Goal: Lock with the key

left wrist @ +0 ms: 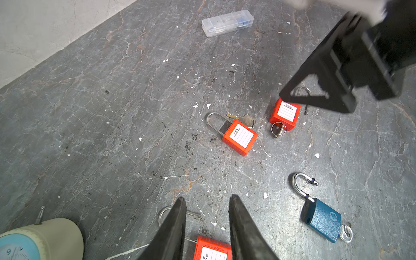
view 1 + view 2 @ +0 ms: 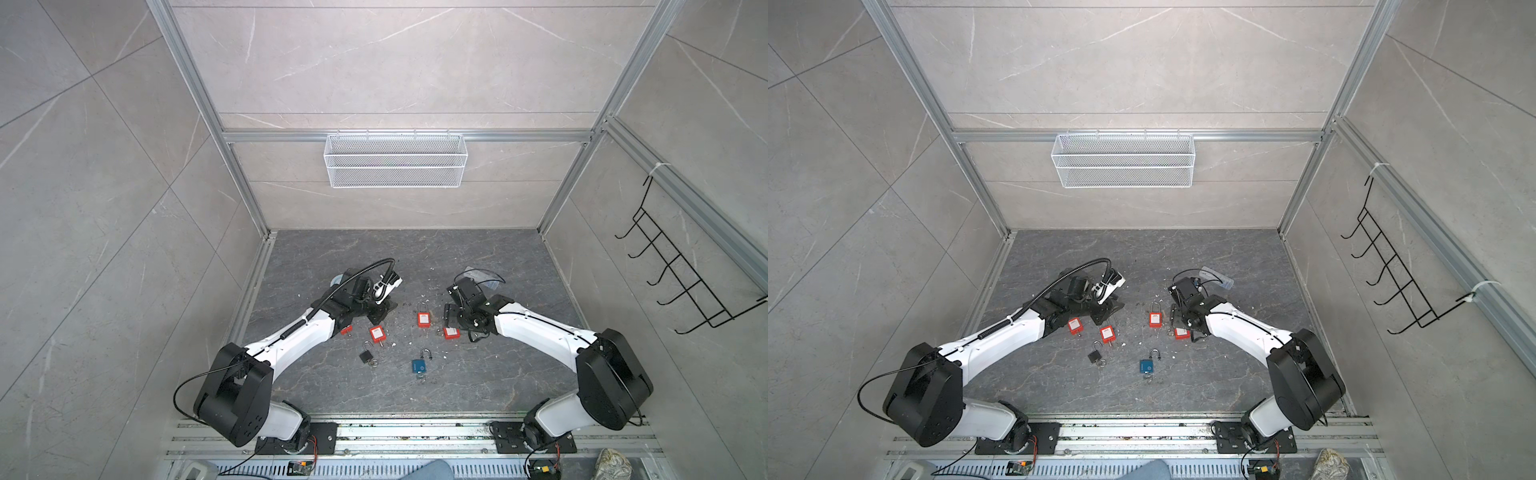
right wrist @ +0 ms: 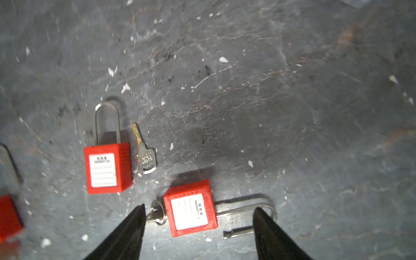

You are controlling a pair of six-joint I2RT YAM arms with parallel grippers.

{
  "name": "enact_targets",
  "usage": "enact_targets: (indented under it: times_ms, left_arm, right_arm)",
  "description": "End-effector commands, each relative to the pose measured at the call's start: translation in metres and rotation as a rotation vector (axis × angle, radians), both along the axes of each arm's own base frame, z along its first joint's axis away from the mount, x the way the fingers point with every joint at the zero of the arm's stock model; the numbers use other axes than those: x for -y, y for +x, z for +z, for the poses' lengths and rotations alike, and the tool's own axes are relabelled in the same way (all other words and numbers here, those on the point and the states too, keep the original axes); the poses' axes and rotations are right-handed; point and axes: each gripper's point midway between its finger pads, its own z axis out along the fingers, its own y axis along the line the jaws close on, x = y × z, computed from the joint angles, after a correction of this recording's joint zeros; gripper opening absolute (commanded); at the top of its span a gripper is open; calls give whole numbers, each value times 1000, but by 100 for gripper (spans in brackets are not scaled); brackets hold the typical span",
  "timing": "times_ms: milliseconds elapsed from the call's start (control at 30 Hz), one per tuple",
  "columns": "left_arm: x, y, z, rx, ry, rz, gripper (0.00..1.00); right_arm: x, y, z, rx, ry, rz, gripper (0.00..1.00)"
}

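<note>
I see a white wire basket (image 2: 395, 160) (image 2: 1123, 160) in both top views, hanging from the metal frame (image 2: 270, 136) at the back. A black hook rack (image 2: 681, 266) is tied to that frame on the right. On the dark stone floor (image 2: 415, 253) lies a clear plastic box (image 1: 227, 23), well apart from a beige timer (image 1: 40, 240) with a blue dial. I also see small white chips (image 1: 265, 195) scattered across the floor.

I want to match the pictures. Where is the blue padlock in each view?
In a top view: blue padlock, low centre, between the arms.
In a top view: the same place.
Left wrist: in view, shackle open.
Right wrist: not in it.
Shared landmark: red padlock with a loose key beside it.
</note>
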Motion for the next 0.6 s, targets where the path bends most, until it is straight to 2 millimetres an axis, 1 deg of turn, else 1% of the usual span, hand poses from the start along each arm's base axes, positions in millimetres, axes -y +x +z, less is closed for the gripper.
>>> enact_targets:
  times_ms: [0, 67, 167, 267, 400, 567]
  left_arm:
    - [8, 7, 16, 31, -43, 3, 35]
    - [7, 6, 16, 33, -40, 7, 35]
    - [3, 4, 15, 36, -35, 19, 35]
    - [-1, 1, 15, 43, -32, 32, 35]
    - [-7, -3, 14, 50, -23, 47, 34]
    - [-13, -5, 15, 56, -10, 62, 34]
  right_arm:
    - [12, -12, 4, -40, 90, -299, 79]
    - [9, -14, 0, -47, 181, -420, 79]
    - [11, -16, -6, -49, 272, -590, 79]
    - [6, -14, -11, -42, 374, -693, 78]
    - [0, -11, -18, -63, 401, -728, 77]
    - [-5, -13, -36, -116, 389, -738, 76]
